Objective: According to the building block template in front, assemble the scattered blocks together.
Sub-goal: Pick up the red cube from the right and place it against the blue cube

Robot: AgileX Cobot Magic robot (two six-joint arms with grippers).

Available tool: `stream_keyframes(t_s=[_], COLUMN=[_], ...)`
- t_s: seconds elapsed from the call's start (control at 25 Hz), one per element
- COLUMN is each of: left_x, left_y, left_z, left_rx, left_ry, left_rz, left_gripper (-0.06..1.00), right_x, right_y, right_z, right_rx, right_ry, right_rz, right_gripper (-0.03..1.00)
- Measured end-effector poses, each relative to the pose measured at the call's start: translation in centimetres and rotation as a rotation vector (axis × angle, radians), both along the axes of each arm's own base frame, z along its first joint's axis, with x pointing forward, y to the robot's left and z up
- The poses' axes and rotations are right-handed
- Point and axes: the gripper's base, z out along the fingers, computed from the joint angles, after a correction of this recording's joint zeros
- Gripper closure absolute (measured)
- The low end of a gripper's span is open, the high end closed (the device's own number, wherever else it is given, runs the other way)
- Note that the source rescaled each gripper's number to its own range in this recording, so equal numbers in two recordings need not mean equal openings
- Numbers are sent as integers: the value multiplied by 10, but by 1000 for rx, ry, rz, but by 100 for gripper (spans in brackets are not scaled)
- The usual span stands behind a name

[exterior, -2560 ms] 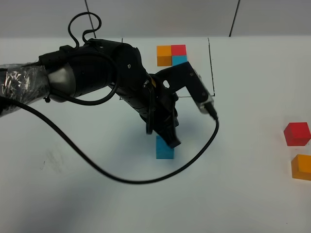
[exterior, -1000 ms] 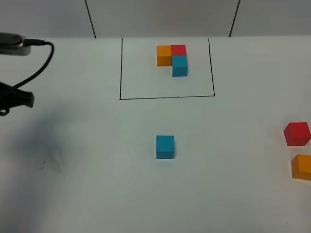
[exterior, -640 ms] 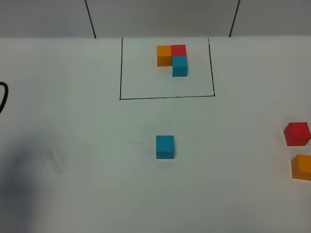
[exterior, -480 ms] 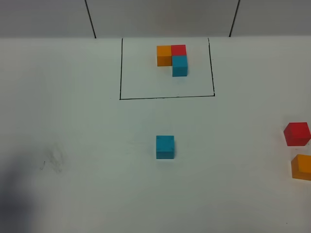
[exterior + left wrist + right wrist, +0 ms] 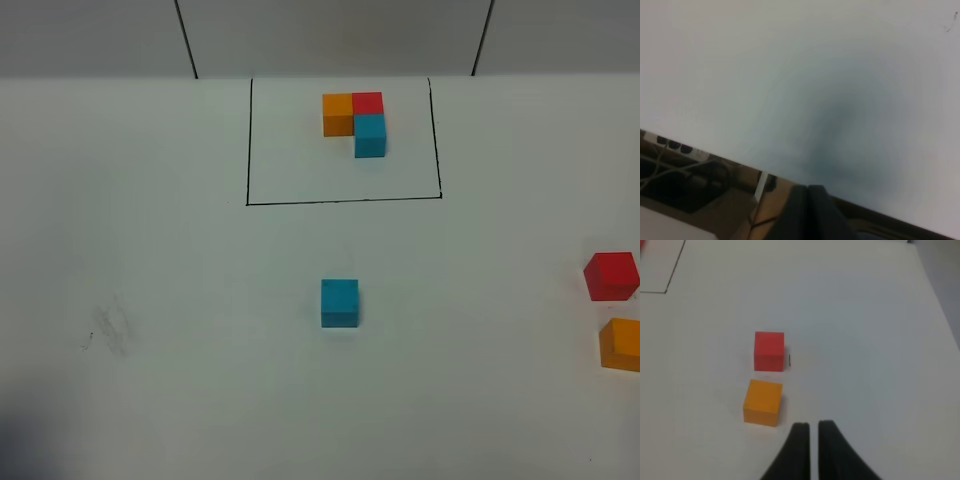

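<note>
The building block template (image 5: 355,120) is an L of orange, red and cyan cubes inside a black drawn rectangle (image 5: 343,200) at the far middle of the table. The scattered cyan cube (image 5: 339,302) stands alone at the table's middle. The scattered red cube (image 5: 611,276) and orange cube (image 5: 622,344) sit close together at the right edge. They also show in the right wrist view, red (image 5: 769,350) and orange (image 5: 762,402). My right gripper (image 5: 812,426) is shut and empty, well above the table, clear of the orange cube. My left gripper (image 5: 807,189) is shut and empty over the table's edge. Neither gripper shows in the exterior view.
A faint smudge (image 5: 108,328) marks the table at the left. The left wrist view shows the table's edge (image 5: 740,162) with a power strip and cables (image 5: 675,160) below it. The rectangle's corner line (image 5: 670,280) shows in the right wrist view.
The left arm let go of the cyan cube at the table's middle and withdrew to the left, out of the exterior view. Its shadow has faded. The cubes have not moved.
</note>
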Motion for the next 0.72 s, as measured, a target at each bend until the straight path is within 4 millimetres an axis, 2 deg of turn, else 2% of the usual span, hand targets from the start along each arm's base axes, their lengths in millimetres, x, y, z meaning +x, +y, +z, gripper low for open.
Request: stream_keyframes(t_s=[0.2, 0.44, 0.72], left_x=[-8, -9, -9], left_y=[-4, -16, -14], left_z=[3, 0, 0], left_rx=[-32, -69, -59], left_ry=[-56, -80, -84], left_rz=[-66, -287, -263], left_gripper=[94, 94, 94], right_x=[0, 0, 0], right_y=[0, 0, 0], right_z=[0, 0, 0], right_rx=[0, 0, 0], right_ry=[0, 0, 0], right_rz=[0, 0, 0], right_gripper=[97, 97, 97])
